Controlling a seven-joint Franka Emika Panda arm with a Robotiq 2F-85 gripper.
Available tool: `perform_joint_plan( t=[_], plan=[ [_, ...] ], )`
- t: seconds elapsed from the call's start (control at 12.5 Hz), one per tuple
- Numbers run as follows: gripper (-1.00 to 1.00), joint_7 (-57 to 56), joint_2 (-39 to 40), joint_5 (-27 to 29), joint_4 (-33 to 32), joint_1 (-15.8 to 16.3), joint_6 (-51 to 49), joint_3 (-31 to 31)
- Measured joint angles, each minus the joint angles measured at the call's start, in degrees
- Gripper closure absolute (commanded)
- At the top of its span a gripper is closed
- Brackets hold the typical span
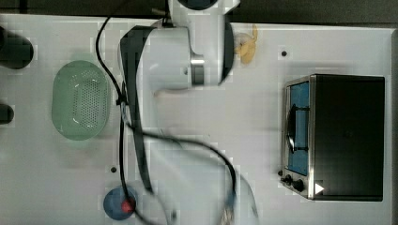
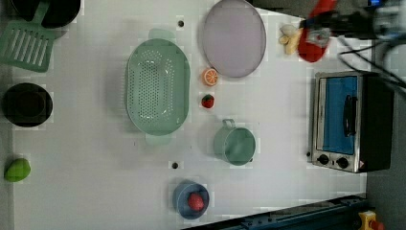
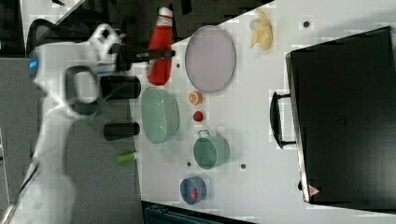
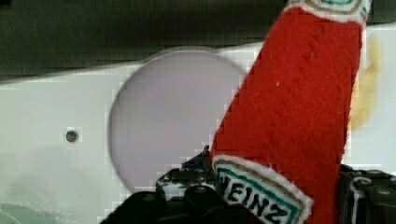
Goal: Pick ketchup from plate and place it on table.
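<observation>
Holding the ketchup (image 3: 160,51), the gripper (image 3: 156,53) was clenched around the red bottle's middle and kept it up in the air. In the wrist view the ketchup (image 4: 299,116) stood close to the camera, with dark gripper fingers (image 4: 369,191) on both sides of its label. The plate (image 4: 163,126) lay bare under it, so the bottle was off the plate and not on the tabletop (image 4: 51,126).

In the right view, the ketchup hung just past the plate's (image 3: 210,58) left edge. The plate was the big round pale one on the white tabletop (image 3: 261,140). In the left view, the ketchup (image 2: 313,36) showed to the right of the plate (image 2: 233,38), over some yellow banana pieces (image 2: 289,38).

Near the plate, in the left view, an orange slice (image 2: 209,76) lay just below its lower edge, almost touching it. A small strawberry (image 2: 207,101) lay a bit farther below the plate. A green basket (image 2: 157,92) with holes sat to the lower left of the plate. A green pot (image 2: 234,143) sat well below the plate. A blue dish (image 2: 190,199) with a red fruit in it sat far below the plate. A toaster oven (image 2: 349,122) stood to the lower right of the plate.
</observation>
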Motion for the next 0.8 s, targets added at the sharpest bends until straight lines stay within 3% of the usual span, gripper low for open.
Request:
perform_joint_plan(
  t=[0.4, 0.56, 0.8],
  plan=[
    [-0.18, 0.0, -20.0, 0.79, -17.85, -4.84, -0.25, -0.06],
    [-0.18, 0.0, -24.01, 0.65, -25.96, -5.3, -0.45, -1.08],
    [-0.18, 0.0, -24.11, 0.55, -35.75, -5.76, 1.18, -1.78]
  ],
)
